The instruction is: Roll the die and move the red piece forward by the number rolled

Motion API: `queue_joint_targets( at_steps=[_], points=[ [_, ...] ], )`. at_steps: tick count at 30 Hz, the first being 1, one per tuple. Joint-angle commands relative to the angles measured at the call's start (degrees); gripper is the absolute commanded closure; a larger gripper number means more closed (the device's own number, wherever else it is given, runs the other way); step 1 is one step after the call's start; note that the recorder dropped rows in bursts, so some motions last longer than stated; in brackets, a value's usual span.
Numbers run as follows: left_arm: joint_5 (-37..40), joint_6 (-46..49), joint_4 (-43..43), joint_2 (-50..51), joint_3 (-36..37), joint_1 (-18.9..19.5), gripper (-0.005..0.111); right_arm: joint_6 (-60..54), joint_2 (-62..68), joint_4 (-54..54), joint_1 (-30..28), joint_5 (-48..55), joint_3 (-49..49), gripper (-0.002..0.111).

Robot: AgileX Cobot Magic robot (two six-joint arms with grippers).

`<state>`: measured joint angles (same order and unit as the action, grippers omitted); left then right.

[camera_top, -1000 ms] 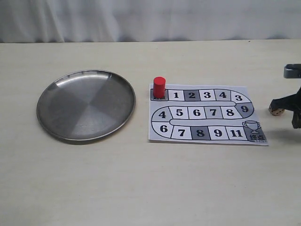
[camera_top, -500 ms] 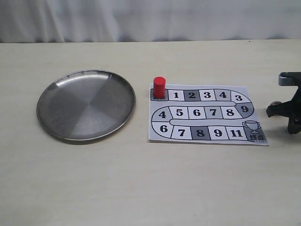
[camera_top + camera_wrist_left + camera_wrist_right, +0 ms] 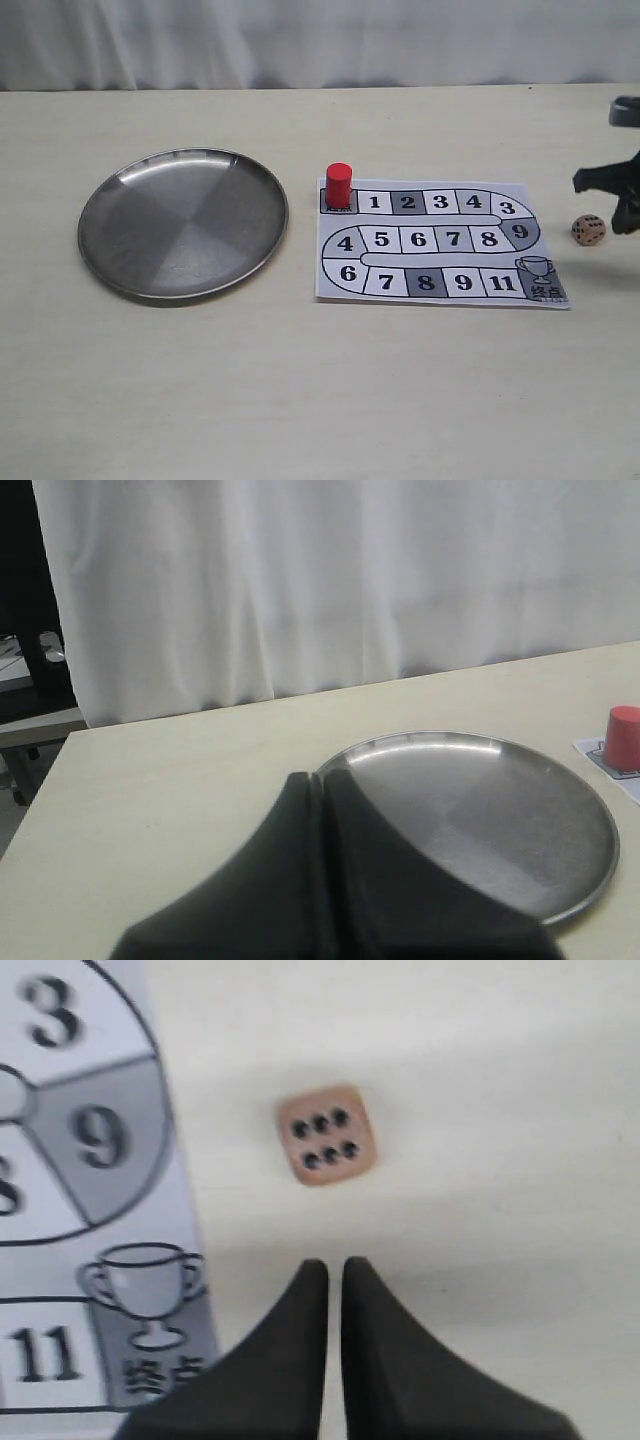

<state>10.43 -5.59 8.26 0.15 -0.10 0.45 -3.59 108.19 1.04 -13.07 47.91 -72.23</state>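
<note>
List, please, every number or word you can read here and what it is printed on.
"1 2 3 4 3": board, top row.
"9": grey bend square.
"4 5 6 7 8": middle row.
"6 7 8 9 11": bottom row.
Characters under the trophy: "终点" (finish).
Print under the red piece: too small.
The die: six pips up, no text.

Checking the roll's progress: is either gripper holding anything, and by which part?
Nothing is held. The die lies free on the table, apart from the shut, empty right gripper; the left gripper is shut and empty.
</note>
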Motion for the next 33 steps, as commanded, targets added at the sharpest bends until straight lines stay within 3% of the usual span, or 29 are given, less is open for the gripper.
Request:
queue_joint_targets(
  at_steps=[1,5,10,12,17,19,23,33],
  points=[
    [-0.49,-0.05,0.01,-0.15,0.10,-0.48,0.107,-14.62,-4.48,17.51,-0.07,-1.07,-0.70,0.104],
    [-0.49,-0.05,0.01,-0.15,0.10,-0.48,0.107,-28.57,-5.26,35.95,1.49,-0.95,-0.70,0.104],
    [-0.49,-0.05,0.01,-0.15,0.10,-0.48,0.107,-31.64,-4.22,34.65,10.53,-8.48,-0.70,0.102],
    [-0.49,-0.05,0.01,-0.15,0.10,-0.48,0.107,-31.64,-3.42,33.46,15.30,-13.40,-0.70,0.094],
    [-0.49,-0.05,0.01,-0.15,0.10,-0.48,0.107,-31.53,-0.44,32.35,25.08,-27.81,-0.95,0.061],
    [-0.49,-0.05,0.01,-0.15,0.10,-0.48,0.107,-31.53,1.19,32.35,27.92,-29.60,-2.38,0.048],
    [-0.49,-0.05,0.01,-0.15,0.10,-0.48,0.107,-33.19,5.13,32.35,31.31,-27.47,-8.04,0.033],
    [-0.49,-0.05,0.01,-0.15,0.10,-0.48,0.107,-32.42,14.49,29.35,32.28,-24.68,-16.49,0.029]
  ],
)
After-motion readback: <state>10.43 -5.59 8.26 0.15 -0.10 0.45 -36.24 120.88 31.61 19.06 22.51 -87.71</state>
